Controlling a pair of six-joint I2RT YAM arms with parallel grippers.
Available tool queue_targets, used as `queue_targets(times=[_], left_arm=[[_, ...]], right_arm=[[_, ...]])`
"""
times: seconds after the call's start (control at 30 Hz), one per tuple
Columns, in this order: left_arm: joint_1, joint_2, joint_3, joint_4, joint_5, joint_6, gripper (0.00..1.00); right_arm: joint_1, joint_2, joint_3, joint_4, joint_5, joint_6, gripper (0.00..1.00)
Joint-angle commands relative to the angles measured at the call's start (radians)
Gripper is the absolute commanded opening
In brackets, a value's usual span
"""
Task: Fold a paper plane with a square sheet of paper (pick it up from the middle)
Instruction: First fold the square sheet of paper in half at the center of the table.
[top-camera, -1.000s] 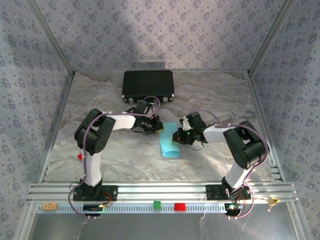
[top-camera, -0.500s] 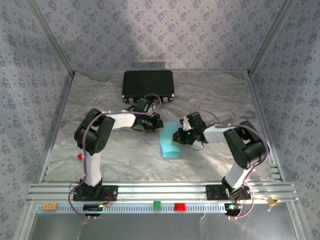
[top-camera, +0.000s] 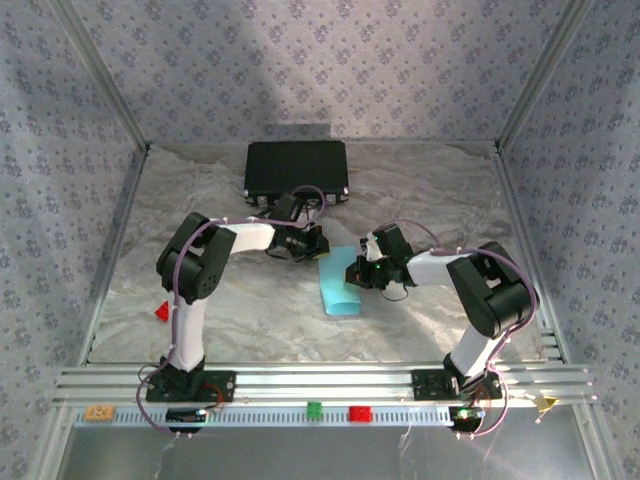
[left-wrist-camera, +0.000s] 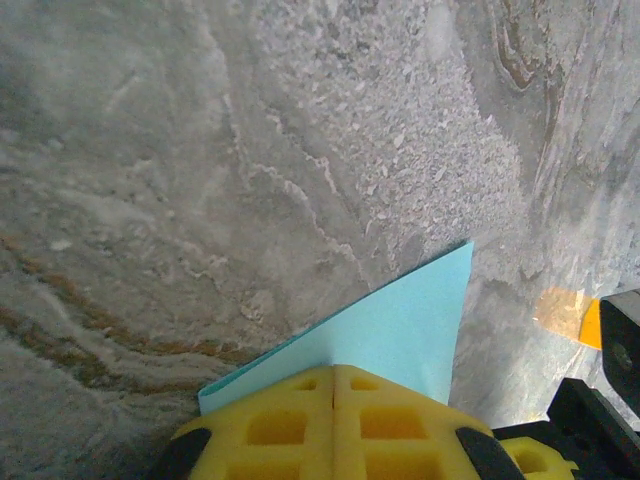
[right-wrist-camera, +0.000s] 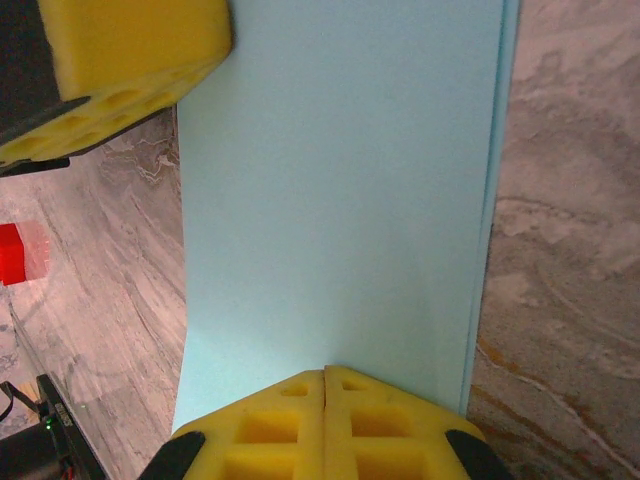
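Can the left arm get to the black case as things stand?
Probably, but not at once. The black case lies just beyond the left gripper with open table between, yet that gripper's closed tips rest on the light-blue sheet, which the right gripper also presses down; it would need to lift away first.

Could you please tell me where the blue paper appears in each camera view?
Top external: the paper lies mid-table, between the two arms' tips.
Left wrist: paper juts up as a triangle from the left end effector, bottom centre.
Right wrist: paper spans the middle, from the right end effector to the top edge.
Shared landmark: the left end effector resting on the paper's edge, top left in the right wrist view.
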Motion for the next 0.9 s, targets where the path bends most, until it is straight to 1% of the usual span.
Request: queue_targets(times=[0.0,0.27,0.4,0.53,0.63,0.77,0.87], left_arm=[[0.026,0.022,-0.018,-0.004,-0.056,0.006,0.0],[0.054,0.019,-0.006,0.021,-0.124,-0.021,0.0],[0.058,0.016,-0.005,0.005,-0.149,-0.029,0.0],[0.055,-0.026,0.014,-0.093,-0.211,-0.032,0.0],[0.055,-0.069,0.019,-0.119,-0.241,-0.034,0.0],[0.048,-0.099,0.044,-0.169,-0.229,-0.027,0.0],[0.031,-0.143,0.034,-0.193,-0.244,-0.019,0.0]], right_arm=[[-0.012,0.03,-0.045,-0.144,0.078,-0.024,0.0],[-0.014,0.029,-0.046,-0.15,0.077,-0.024,0.0],[-0.013,0.027,-0.046,-0.149,0.077,-0.025,0.0],[-0.014,0.021,-0.052,-0.131,0.068,-0.022,0.0],[-0.014,0.017,-0.053,-0.131,0.073,-0.019,0.0],[-0.013,0.014,-0.055,-0.127,0.073,-0.015,0.0],[-0.012,0.01,-0.056,-0.125,0.074,-0.013,0.0]])
